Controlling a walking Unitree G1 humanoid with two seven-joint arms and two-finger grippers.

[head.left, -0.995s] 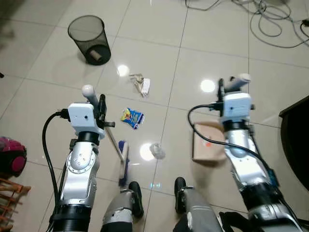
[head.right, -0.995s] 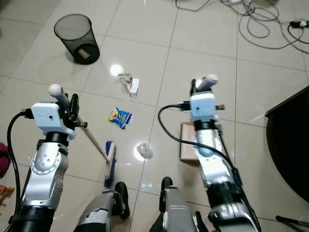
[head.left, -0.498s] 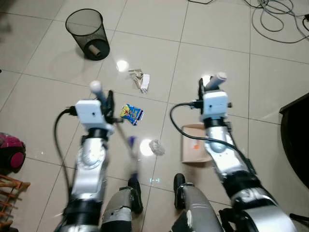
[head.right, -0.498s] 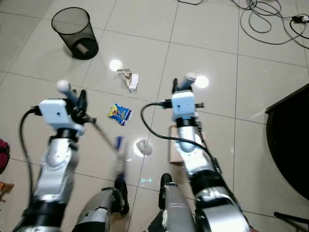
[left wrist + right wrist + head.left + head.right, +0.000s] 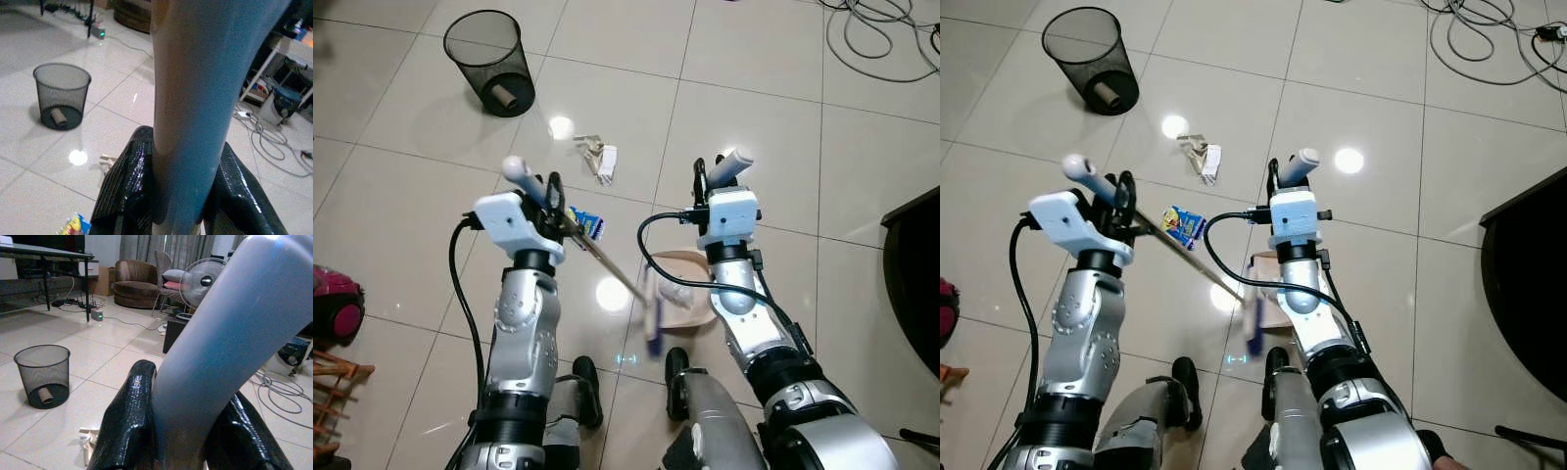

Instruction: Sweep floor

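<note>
My left gripper [image 5: 548, 192] is shut on the broom's handle [image 5: 190, 98]. The stick [image 5: 605, 262] slants down to the blue broom head [image 5: 653, 325], which rests against the tan dustpan [image 5: 693, 311]. My right gripper [image 5: 709, 176] is shut on the dustpan's grey handle [image 5: 220, 342]. A crumpled whitish scrap [image 5: 674, 292] lies at the pan, beside the broom head. On the tiles farther out lie a blue and yellow wrapper [image 5: 588, 224] and paper scraps [image 5: 599, 163].
A black wire bin [image 5: 491, 61] with a cardboard roll inside stands at the far left. Cables [image 5: 886, 34] trail at the far right. Dark furniture [image 5: 915, 284] is on the right; a pink appliance [image 5: 335, 309] and wooden rack [image 5: 335, 380] on the left.
The broom head has swept right across the tile to the dustpan, pushing the crumpled scrap with it. The right arm and dustpan have shifted left toward the broom.
</note>
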